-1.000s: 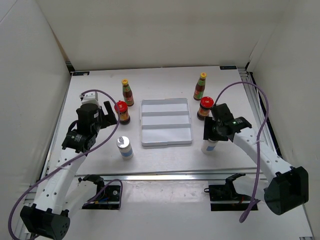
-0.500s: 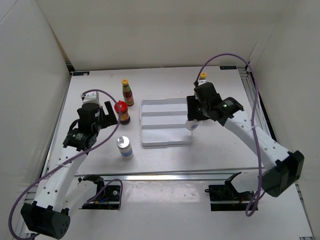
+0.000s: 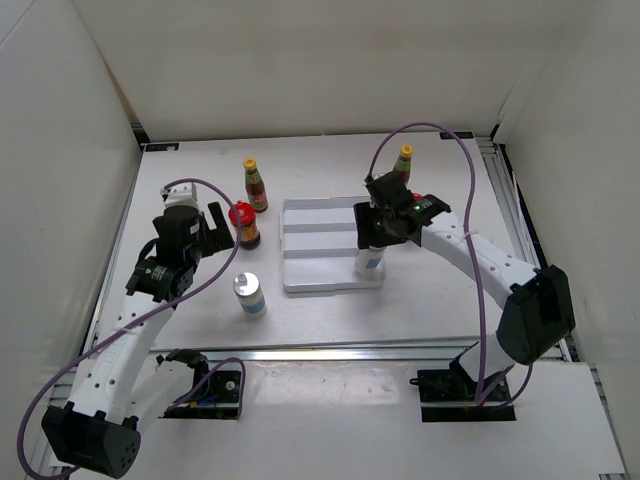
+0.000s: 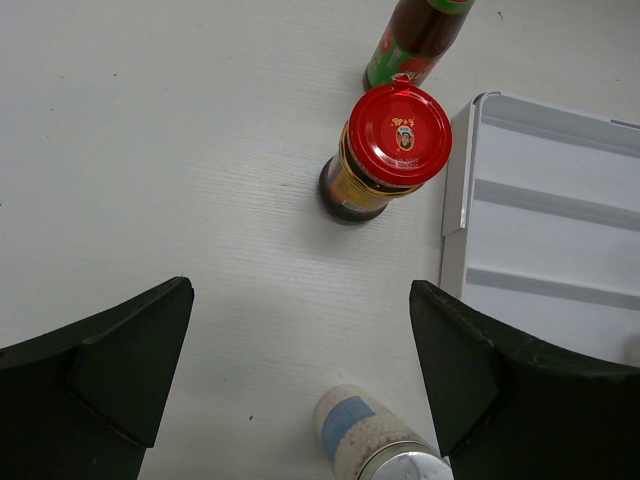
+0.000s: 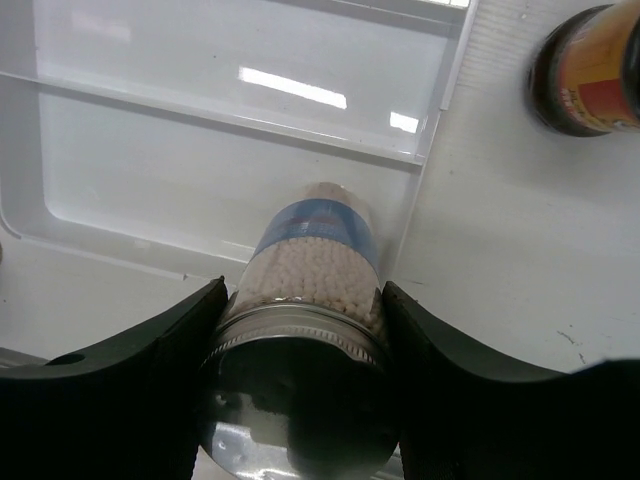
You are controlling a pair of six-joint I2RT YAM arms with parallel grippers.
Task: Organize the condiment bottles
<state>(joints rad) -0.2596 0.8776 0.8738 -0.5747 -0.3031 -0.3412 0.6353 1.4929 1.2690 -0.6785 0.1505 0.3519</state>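
Note:
My right gripper (image 3: pixel 372 232) is shut on a white silver-capped shaker (image 5: pixel 310 270) and holds it over the near right corner of the white ridged tray (image 3: pixel 320 215); the shaker also shows in the top view (image 3: pixel 369 260). My left gripper (image 4: pixel 300 380) is open and empty above the table. In the left wrist view a dark jar with a red lid (image 4: pixel 385 150) stands ahead, a slim red-sauce bottle (image 4: pixel 415 35) beyond it, and the second shaker (image 4: pixel 375 440) near the right finger. The other slim bottle (image 3: pixel 403 165) and dark jar (image 5: pixel 590 65) stand right of the tray.
The tray's rim (image 4: pixel 455 190) lies right of the left jar. White walls enclose the table on three sides. A metal rail (image 3: pixel 515 215) runs along the right edge.
My right gripper carried the shaker from the table right of the tray leftward to over the tray's near right corner. The left arm barely moved.

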